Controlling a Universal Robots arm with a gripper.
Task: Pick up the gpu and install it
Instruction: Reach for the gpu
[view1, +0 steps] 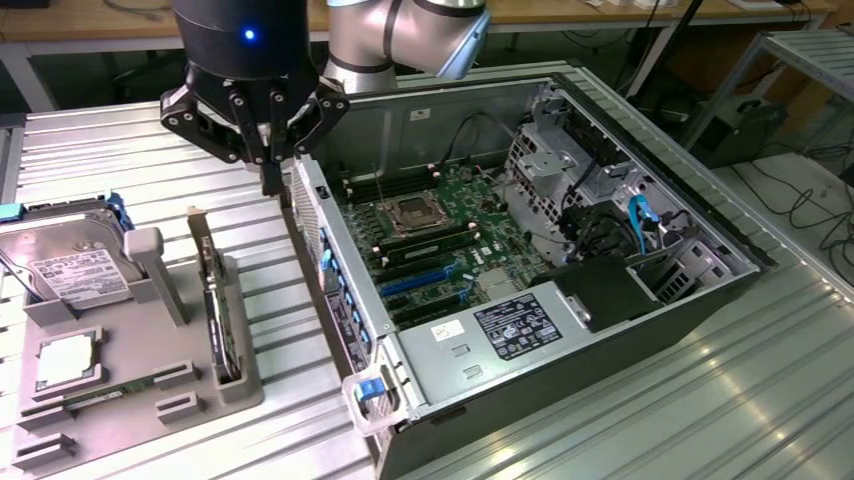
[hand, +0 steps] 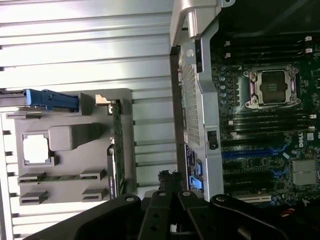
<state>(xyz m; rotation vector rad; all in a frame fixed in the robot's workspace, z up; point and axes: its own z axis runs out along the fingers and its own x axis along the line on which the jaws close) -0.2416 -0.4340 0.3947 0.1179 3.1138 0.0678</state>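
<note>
The gpu stands on its long edge in a slot of the grey holder, its thin green board and silver bracket facing up. In the wrist view the gpu is a narrow green strip at the holder's side. My gripper hangs above the table between the holder and the computer case's rear wall, its black fingers drawn together to a point, holding nothing. The wrist view has the fingertips meeting over the metal table beside the case's back panel. The gpu lies a little toward the exterior view's left of the gripper and lower.
The open computer case lies on its side with the motherboard, CPU socket and blue expansion slots exposed. On the holder sit a hard drive, a processor and a memory stick.
</note>
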